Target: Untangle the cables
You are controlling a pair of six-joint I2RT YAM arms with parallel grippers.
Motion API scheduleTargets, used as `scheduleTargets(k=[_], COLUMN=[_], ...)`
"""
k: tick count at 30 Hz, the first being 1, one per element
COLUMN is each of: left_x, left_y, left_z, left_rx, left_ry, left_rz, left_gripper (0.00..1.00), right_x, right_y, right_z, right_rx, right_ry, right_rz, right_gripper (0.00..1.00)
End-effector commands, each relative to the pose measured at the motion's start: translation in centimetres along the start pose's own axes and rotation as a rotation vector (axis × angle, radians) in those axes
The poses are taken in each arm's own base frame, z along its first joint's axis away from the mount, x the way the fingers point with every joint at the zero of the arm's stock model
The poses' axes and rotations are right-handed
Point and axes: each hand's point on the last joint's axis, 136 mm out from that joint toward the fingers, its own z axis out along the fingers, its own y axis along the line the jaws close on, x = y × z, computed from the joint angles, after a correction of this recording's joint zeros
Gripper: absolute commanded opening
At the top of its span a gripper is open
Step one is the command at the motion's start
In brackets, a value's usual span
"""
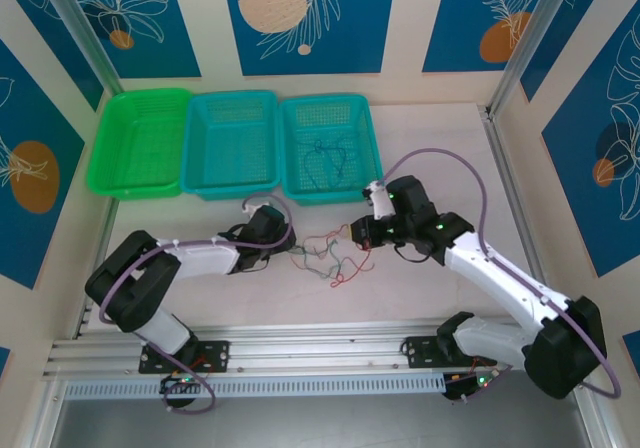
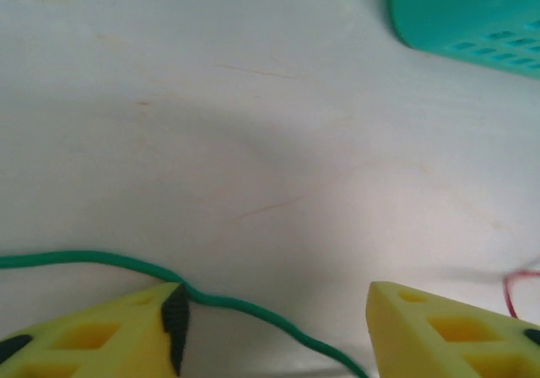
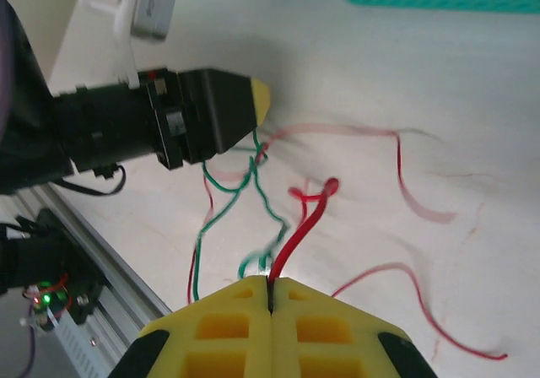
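Blue-and-cream leaf-patterned panels (image 1: 300, 18) wall in a pale worktop (image 1: 420, 278). Along its far edge stand a green basket (image 1: 140, 190), a middle teal basket (image 1: 232, 192) and a right teal basket (image 1: 322, 196), side by side. Thin dark strands (image 1: 328, 160) lie in the right teal basket.

The cables (image 1: 325, 260), a loose knot of red and green wires, lie on the bare worktop just in front of the baskets, between the two tools. The right tool (image 3: 270, 289) has its jaws pressed together on a red cable (image 3: 304, 222), which leaves the seam between the fingers and runs into the knot. The left tool (image 2: 274, 310) sits low at the opposite side of the knot with its jaws apart at a middling width. A green cable (image 2: 245, 306) crosses the gap between them and touches the tip of one finger, but nothing is pinched.

Step in hand, as judged: separating one strand, with the right tool anchoring the red cable and the left tool placed to take the green one. The next move appears to call for the left jaws to close on the green cable where it lies between them. The two tools would then draw apart slowly along the worktop so that the crossing loosens. The wires are thin and limp, so a shallow pinch may slip. A hasty pull could tighten the knot or drag the whole bundle.
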Motion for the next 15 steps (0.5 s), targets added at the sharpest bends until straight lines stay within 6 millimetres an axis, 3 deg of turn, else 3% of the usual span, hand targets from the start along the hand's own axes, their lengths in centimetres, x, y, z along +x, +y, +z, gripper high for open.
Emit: scheduleTargets(k=[1,8,11,15], left_x=[0.9,0.3,-0.2,-2.3], left_y=[3.3,6.3,6.1,3.9], left_z=[0.8,0.1,-0.4,-2.5], left_rx=[-0.083,-0.125,-0.089,0.016], left_ry=[0.023,0.004,-0.003,-0.076], left_rz=[-0.035,-0.076,-0.046,0.009], left_gripper=[0.57,0.56,0.57,0.62], right_x=[-0.2,-1.2,-1.6,-2.6], right_y=[-0.7,-4.0,-3.3,-1.1], right_z=[-1.6,-4.9,-6.0,-7.4], right_rx=[-0.024,0.072,0.026,-0.049], right_ry=[-0.026,-0.130,-0.161,-0.199], right_rz=[0.092,0.191,0.188,0.158], right_gripper=[0.00,0.00,0.00,0.00])
